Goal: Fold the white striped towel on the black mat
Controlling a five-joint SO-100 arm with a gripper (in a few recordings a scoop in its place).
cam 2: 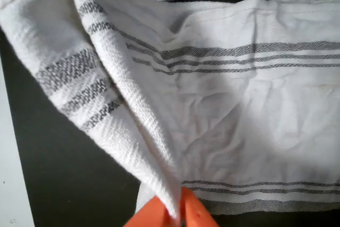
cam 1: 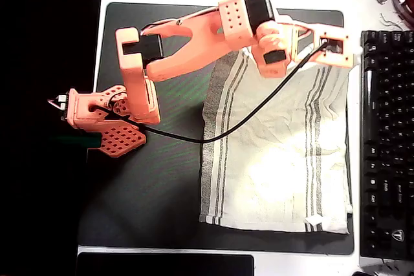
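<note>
Black mat (cam 1: 155,185), orange hand (cam 2: 178,213) pinching lifted corner of white striped towel (cam 1: 278,159)

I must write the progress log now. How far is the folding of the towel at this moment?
Done: the gripper has closed on a corner of the white striped towel, and the wrist view shows that corner lifted off the black mat. In hand: raising this corner. Left: most of the towel lies spread flat in the overhead view, so the fold itself and the release are not yet done.
</note>
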